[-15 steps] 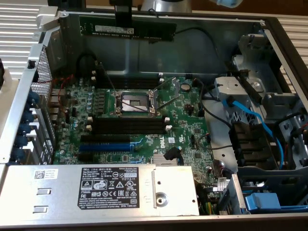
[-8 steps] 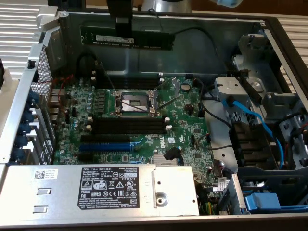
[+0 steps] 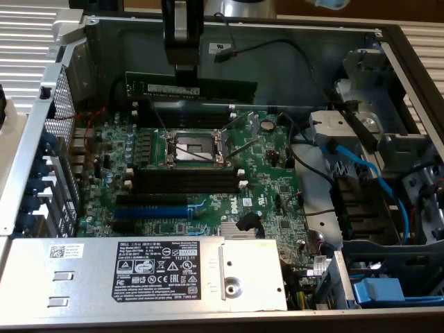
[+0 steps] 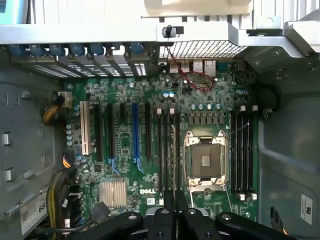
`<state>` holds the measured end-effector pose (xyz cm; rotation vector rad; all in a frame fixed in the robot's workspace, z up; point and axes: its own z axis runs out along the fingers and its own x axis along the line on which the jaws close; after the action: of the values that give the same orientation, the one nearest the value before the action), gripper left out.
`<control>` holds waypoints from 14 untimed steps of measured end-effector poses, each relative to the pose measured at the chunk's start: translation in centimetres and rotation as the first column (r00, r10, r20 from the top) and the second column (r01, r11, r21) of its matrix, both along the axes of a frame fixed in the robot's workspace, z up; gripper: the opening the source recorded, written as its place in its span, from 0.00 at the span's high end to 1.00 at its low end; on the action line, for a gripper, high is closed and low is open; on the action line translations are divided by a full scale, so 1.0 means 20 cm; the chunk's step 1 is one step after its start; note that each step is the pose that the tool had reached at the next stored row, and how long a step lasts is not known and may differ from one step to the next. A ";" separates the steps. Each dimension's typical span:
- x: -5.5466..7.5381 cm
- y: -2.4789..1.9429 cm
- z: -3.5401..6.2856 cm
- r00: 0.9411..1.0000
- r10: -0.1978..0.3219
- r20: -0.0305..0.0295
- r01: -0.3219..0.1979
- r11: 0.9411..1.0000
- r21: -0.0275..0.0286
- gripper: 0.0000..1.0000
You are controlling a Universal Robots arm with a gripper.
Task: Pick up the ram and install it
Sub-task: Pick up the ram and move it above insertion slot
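- The claw is squeezed nearly shut, pinching the ram by its top edge.
- The ram hangs level over the black memory slots, on the near side of the CPU socket.

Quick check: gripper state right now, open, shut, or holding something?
Gripper: shut on the ram, gripping it near its middle.

The arm stands vertical, pointing straight down, jaws nearly closed, clamping the ram at mid-length along its top edge.
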<state>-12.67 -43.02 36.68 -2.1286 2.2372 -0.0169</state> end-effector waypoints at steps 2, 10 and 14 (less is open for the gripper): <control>0.00 0.017 -0.027 1.000 -0.005 -0.002 0.005 1.000 0.000 0.88; -0.04 0.122 -0.094 1.000 -0.006 -0.006 0.006 1.000 -0.013 0.88; -0.05 0.122 -0.099 1.000 -0.006 0.020 0.006 0.999 -0.031 0.88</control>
<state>-13.73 -40.57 34.70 -2.1273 2.2474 -0.0731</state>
